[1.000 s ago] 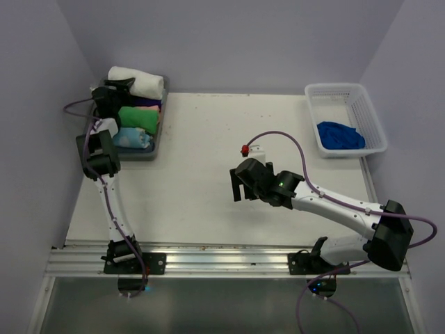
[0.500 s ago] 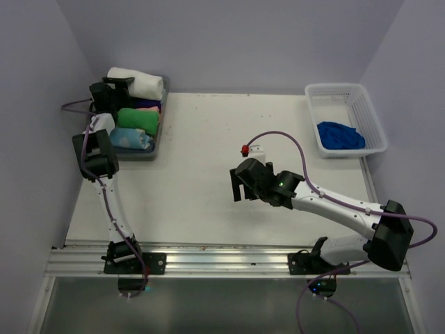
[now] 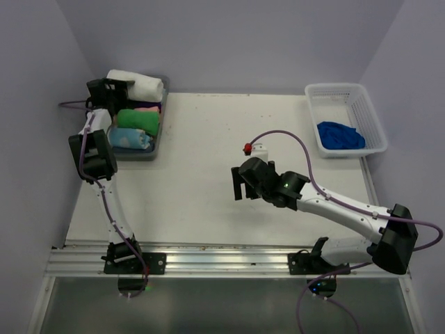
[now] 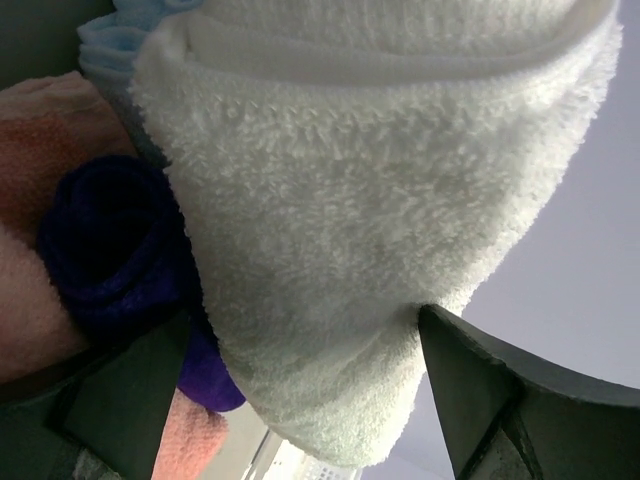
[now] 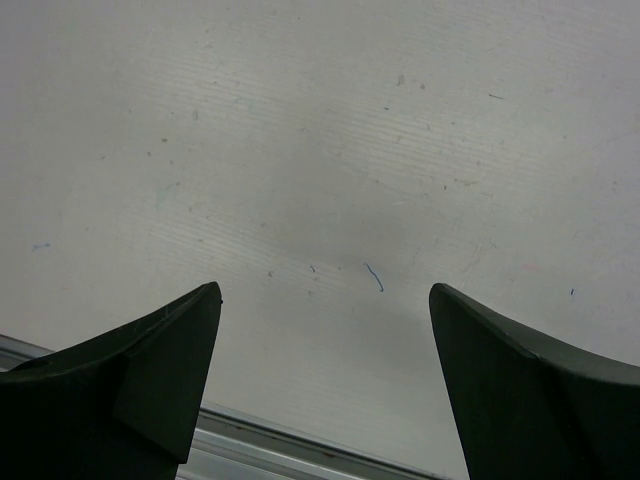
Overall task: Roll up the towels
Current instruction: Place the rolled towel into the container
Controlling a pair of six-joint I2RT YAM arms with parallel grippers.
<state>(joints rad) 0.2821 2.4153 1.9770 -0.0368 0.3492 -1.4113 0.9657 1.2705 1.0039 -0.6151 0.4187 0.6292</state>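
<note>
White towel roll [image 4: 380,200] between wide-open jaws of left pincer [image 4: 305,318].

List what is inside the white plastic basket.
One crumpled royal blue terry towel lies in the white slatted plastic basket; whatever lies beneath it is hidden.

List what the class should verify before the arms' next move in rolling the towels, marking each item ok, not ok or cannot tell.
1. Left gripper jaws spread wide: ok.
2. White towel rolled, at the grey tray's far end: ok.
3. Left fingers clear of the white towel: cannot tell.
4. Right gripper open, empty, above bare table: ok.
5. Blue towel rolled: not ok, crumpled in the white basket.
</note>
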